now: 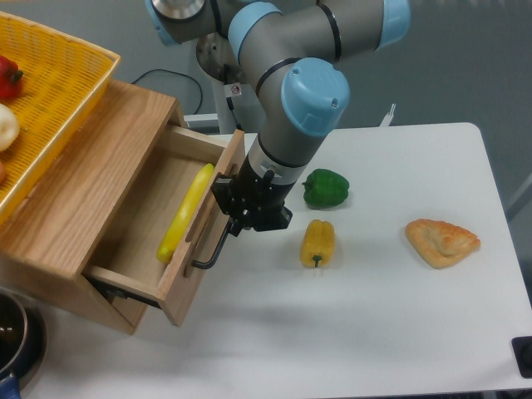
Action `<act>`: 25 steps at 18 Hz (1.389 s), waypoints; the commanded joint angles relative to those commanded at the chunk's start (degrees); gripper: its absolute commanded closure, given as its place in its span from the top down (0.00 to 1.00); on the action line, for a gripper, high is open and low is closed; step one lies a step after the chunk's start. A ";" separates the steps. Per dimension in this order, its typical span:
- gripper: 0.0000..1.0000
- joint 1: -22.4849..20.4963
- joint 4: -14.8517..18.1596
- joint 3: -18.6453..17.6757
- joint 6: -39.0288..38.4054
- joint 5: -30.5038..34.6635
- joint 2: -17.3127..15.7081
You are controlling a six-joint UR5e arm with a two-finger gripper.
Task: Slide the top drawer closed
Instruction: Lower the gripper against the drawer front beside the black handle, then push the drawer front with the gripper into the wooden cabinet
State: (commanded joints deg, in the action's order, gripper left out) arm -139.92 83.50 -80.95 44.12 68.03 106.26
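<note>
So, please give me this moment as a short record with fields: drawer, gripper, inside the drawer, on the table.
drawer: top drawer partly open, front panel away from the cabinet
gripper: gripper at the black handle, pressed against the drawer front; open or shut cannot be told
inside the drawer: one long yellow vegetable
on the table: green pepper, yellow pepper, pastry
</note>
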 joint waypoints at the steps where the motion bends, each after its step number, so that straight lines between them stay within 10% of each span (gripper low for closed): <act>1: 0.11 0.09 0.00 0.00 -0.18 0.00 -0.09; 25: 0.16 2.81 -1.49 -2.46 -2.37 0.17 -2.55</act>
State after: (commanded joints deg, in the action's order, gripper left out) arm -137.11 82.00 -83.41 41.75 68.20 103.71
